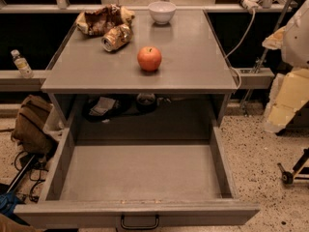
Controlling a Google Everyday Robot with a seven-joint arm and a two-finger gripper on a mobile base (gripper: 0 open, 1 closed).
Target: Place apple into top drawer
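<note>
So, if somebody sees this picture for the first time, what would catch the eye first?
The red-orange apple sits near the middle of the grey cabinet top, and below it the top drawer is pulled wide open. Behind the apple lie a crushed drink can, a crumpled bag and a white bowl; the open pincer is in view among the pale arm parts at the right edge.

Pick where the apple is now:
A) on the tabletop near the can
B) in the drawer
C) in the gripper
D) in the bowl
A: the apple rests on the tabletop, just right of the can. Nothing lies in the open drawer, and the gripper is off at the right edge, beside the table.
</note>
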